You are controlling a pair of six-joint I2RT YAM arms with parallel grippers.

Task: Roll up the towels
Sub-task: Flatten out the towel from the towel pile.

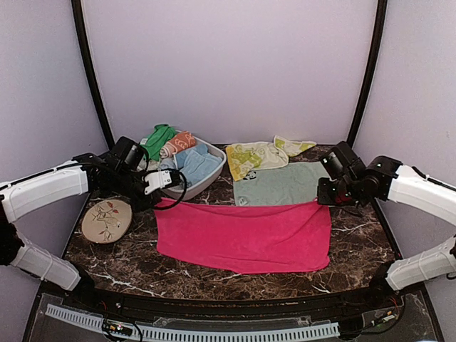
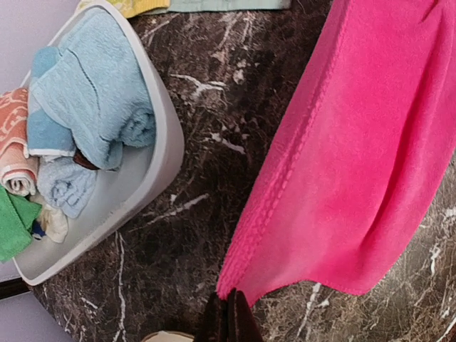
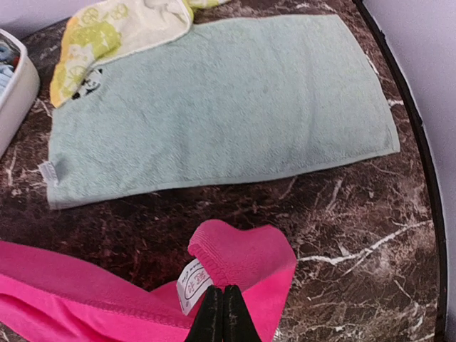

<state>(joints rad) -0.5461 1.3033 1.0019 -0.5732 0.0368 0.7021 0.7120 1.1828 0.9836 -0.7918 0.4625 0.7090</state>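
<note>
Left gripper (image 2: 229, 303) and right gripper (image 3: 222, 296), each pinched tight on 1 far corner of pink towel (image 1: 246, 231), corners held above table (image 1: 356, 249).

Grey tub (image 2: 107, 206) (rolled cloths (image 2: 92, 100) inside), painted plate (image 1: 106, 219), marble table (image 1: 356, 249).

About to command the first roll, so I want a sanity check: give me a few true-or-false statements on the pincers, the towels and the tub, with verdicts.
1. The left pincer and right pincer are each shut on a corner of the pink towel. True.
2. The yellow towel overlaps a corner of the mint towel. True.
3. The mint towel is rolled up. False: it lies flat and unrolled.
4. The tub is empty. False: it holds several rolled towels.
</note>
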